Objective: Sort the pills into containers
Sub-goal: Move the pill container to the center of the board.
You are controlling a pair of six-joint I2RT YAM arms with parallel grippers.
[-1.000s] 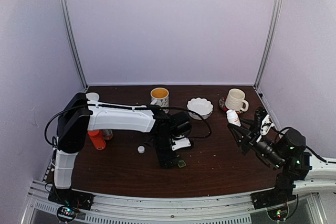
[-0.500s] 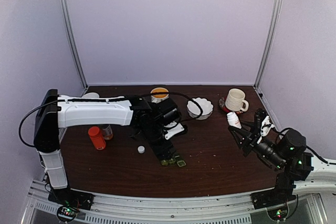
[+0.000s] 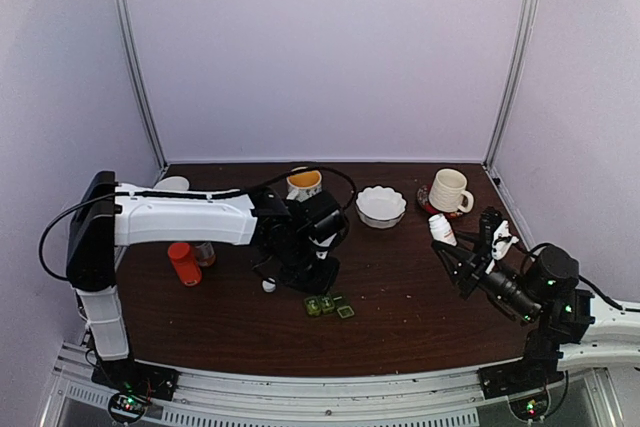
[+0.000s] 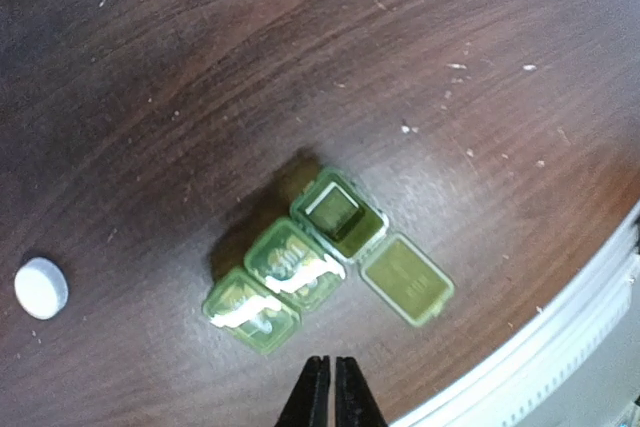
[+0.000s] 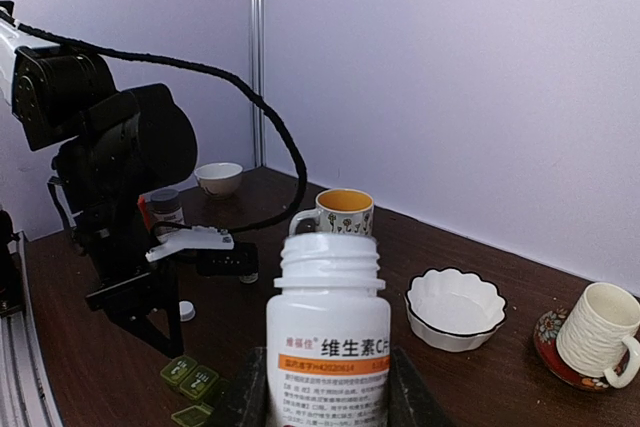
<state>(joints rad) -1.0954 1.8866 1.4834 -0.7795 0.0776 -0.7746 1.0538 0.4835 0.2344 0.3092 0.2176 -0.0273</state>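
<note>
The containers are one small green pill box (image 4: 295, 262) (image 3: 330, 305) lying on the table, with its end compartment (image 4: 338, 215) open and the lid (image 4: 405, 279) folded out flat. The other two lids are down. No pills show in any view. My left gripper (image 4: 328, 362) (image 3: 318, 282) hovers just beside the box, shut with nothing between its fingers. My right gripper (image 5: 328, 387) (image 3: 452, 242) is shut on an uncapped white bottle (image 5: 328, 347) (image 3: 441, 229), held upright above the right side of the table.
A white bottle cap (image 4: 41, 287) (image 3: 268, 285) lies left of the box. A red bottle (image 3: 183, 263) and a small dark bottle (image 3: 205, 253) stand at the left. At the back are a yellow-lined mug (image 3: 304, 183), a scalloped white bowl (image 3: 381, 205) and a cream mug (image 3: 448, 190).
My left gripper has drawn back from over the pill box and its jaws have gone from wide open to shut. The right arm and its bottle have stayed put.
</note>
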